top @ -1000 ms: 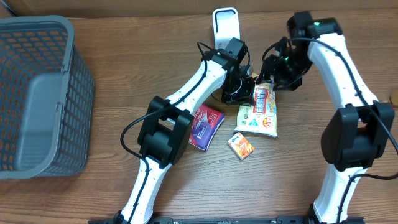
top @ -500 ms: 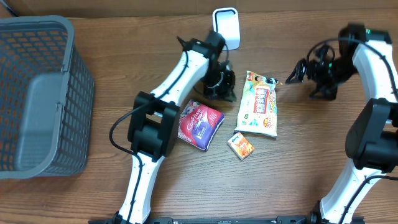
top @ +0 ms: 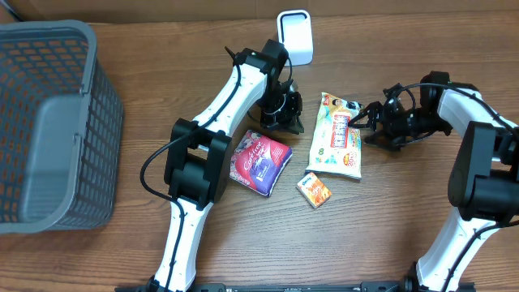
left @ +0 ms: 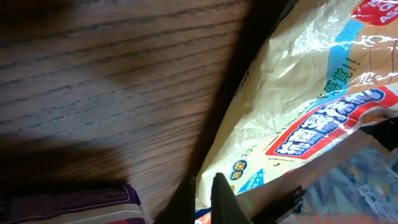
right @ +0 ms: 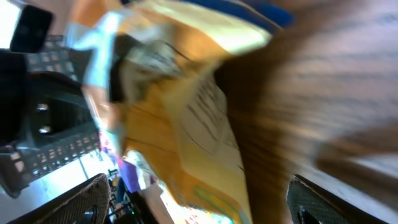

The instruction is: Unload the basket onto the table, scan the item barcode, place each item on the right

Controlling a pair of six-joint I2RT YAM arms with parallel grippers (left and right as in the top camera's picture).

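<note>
Right gripper (top: 362, 122) back at snack bag (top: 336, 151)

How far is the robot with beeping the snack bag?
Nothing looks finished yet: the snack bag lies flat on the table, apart from the white device at the back, likely the scanner. In hand: the right gripper is open at the bag's right edge, while the left gripper is shut to its left. Left to do: grip the bag, lift it and show its barcode to the scanner.

Grey lattice basket (top: 104, 138), cream snack bag (top: 339, 139) with red label, purple pouch (top: 261, 162), orange box (top: 315, 190), white scanner (top: 294, 32).
</note>
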